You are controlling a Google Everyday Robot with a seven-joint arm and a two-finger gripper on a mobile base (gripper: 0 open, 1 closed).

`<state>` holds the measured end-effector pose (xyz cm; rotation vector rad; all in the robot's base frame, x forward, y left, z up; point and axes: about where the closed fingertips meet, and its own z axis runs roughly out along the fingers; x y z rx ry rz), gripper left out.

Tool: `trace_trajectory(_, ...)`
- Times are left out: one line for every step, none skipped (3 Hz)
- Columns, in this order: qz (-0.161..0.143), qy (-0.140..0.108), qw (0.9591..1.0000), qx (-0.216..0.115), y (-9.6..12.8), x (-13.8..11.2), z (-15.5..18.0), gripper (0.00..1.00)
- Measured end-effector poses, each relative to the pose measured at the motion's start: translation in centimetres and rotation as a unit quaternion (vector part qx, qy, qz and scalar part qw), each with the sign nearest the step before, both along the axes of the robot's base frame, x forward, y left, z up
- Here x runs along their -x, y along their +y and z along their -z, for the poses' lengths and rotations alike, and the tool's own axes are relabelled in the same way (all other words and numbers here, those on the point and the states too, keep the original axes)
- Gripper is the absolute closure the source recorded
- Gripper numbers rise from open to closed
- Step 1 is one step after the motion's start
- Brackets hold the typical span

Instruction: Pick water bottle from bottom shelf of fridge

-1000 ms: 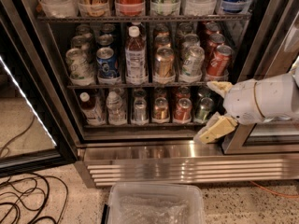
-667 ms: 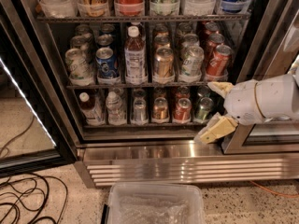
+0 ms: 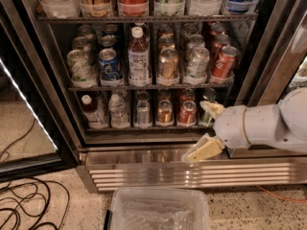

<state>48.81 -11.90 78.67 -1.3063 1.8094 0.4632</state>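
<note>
The fridge [image 3: 158,156] stands open, with a steel frame and a slatted grille at its base. On the bottom shelf [image 3: 144,127] the water bottle [image 3: 117,111], small, clear, ribbed and white-capped, stands second from the left. To its left is a white-capped bottle with a reddish label [image 3: 91,111]; cans stand to its right. My gripper [image 3: 207,129] is open and empty. It hangs in front of the shelf's right end, far to the right of the water bottle. Its upper finger is by the rightmost can and its lower finger is over the steel sill.
The open glass door [image 3: 21,109] stands at the left. Black cables [image 3: 24,202] lie on the floor at lower left and an orange cable [image 3: 283,194] at lower right. A clear plastic bin [image 3: 160,210] sits on the floor below the grille. The upper shelves hold cans and bottles.
My gripper has moved left and a little down in front of the bottom shelf's right end. Its fingers stay open. The drinks have not moved.
</note>
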Motion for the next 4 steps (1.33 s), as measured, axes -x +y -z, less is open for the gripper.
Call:
trace_trajectory(0.014, -0.002, 0.9993, -0.035, 4.1, 0.7, 4.2, 0.00)
trace_trajectory(0.032, -0.012, 0.9979, -0.054, 7.2, 1.2, 8.0, 0.00)
trace_trajectory(0.058, -0.062, 0.9930, -0.082, 9.7, 0.5, 11.0, 0.00)
trace_trajectory(0.063, -0.124, 0.9855, -0.098, 11.9, -0.8, 12.0, 0.00)
